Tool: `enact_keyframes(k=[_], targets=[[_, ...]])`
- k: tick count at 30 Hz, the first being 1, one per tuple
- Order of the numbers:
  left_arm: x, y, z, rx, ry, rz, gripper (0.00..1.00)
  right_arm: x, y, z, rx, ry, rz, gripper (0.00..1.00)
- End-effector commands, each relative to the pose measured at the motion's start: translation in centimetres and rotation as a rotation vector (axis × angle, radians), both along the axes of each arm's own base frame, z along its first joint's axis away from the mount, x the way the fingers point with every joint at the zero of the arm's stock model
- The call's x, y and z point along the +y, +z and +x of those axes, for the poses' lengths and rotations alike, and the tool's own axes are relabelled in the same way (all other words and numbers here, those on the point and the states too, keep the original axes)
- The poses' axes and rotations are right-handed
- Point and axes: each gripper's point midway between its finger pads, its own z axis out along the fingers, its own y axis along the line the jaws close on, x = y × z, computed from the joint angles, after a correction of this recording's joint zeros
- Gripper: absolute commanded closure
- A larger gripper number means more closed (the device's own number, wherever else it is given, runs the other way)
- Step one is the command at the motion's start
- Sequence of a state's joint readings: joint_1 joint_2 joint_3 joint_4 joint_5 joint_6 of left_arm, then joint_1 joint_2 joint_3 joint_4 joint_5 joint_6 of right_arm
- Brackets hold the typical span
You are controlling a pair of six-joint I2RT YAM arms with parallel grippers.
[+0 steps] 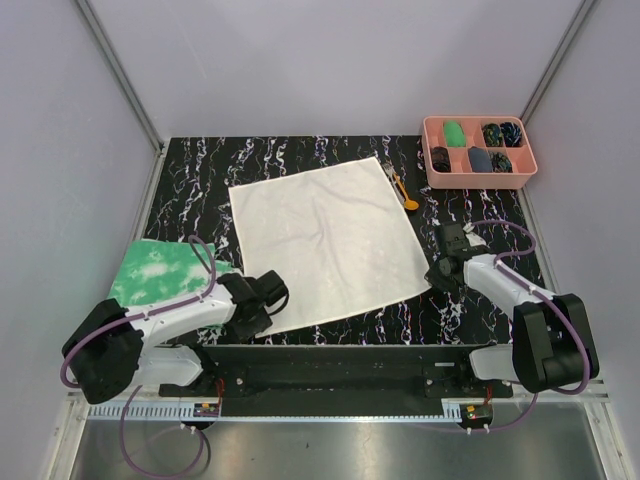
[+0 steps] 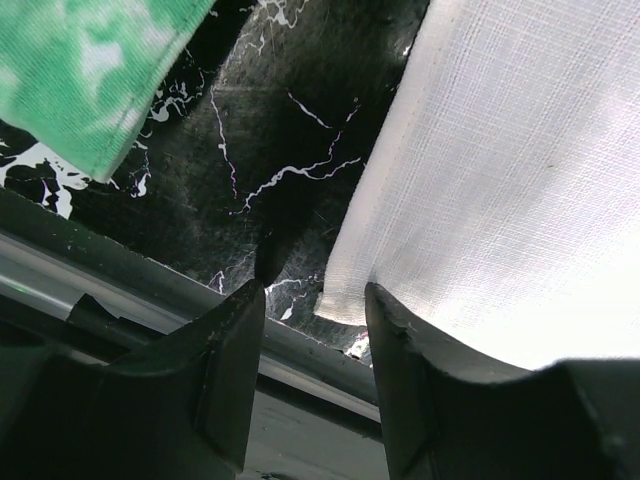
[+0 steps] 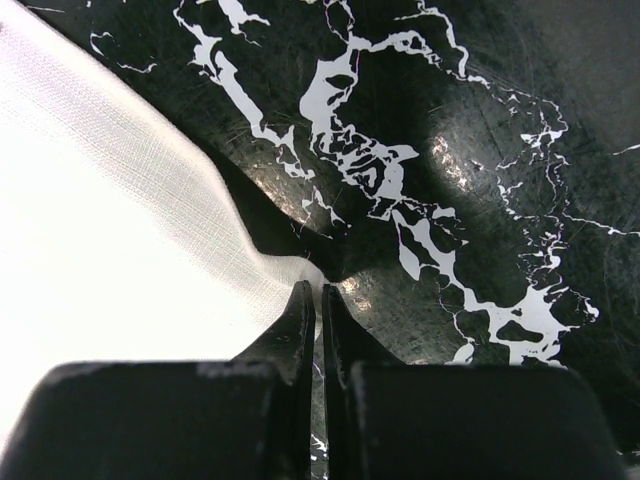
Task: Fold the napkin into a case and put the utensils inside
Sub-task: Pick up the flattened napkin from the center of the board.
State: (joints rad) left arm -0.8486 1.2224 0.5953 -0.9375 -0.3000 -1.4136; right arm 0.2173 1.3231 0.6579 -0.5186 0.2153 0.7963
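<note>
Two grippers at the near corners of the napkin (image 1: 325, 240), one parted, one clamped.
Left gripper (image 1: 270, 292) sits at the napkin's near left corner with its jaws apart; that corner lies against the inner face of one finger (image 2: 410, 360), while the other finger is over the bare marbled table (image 1: 200, 190). Right gripper (image 1: 437, 272) is at the near right corner, jaws pressed together on the cloth's tip, which puckers up toward them. The napkin lies spread flat, unfolded. Utensils (image 1: 400, 188) rest at its far right corner, a pink tray (image 1: 478, 120) lies beyond them, and a green mottled cloth (image 1: 160, 272) lies to its left.
</note>
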Motion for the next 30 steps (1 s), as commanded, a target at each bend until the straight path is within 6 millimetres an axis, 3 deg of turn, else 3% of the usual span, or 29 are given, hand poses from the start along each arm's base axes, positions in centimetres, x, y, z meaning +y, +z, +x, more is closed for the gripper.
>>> enact_keyframes(k=[1,9,17,21,25,30], targets=[[-0.1,-0.5,0.2,-0.020,0.045,-0.001,0.53,0.4,0.6,0.6,-0.040,0.027,0.006,1.00],[-1.9,-2.9,-1.1,0.023,0.122,-0.130,0.56,1.0,2.3,1.3,-0.098,0.017,0.045,1.00],[-1.5,-2.9,-0.1,-0.054,0.168,-0.149,0.78,1.0,2.3,0.8,-0.100,0.017,0.049,1.00],[-1.6,-1.5,1.0,-0.147,0.151,-0.202,1.00,1.4,2.2,0.8,-0.088,0.045,0.064,1.00],[-1.3,0.6,2.1,-0.255,0.109,-0.237,1.00,2.4,3.1,1.6,-0.129,0.142,0.090,1.00],[-0.8,4.4,3.1,-0.380,0.036,-0.273,1.00,4.3,6.5,3.2,-0.275,0.260,0.157,1.00]])
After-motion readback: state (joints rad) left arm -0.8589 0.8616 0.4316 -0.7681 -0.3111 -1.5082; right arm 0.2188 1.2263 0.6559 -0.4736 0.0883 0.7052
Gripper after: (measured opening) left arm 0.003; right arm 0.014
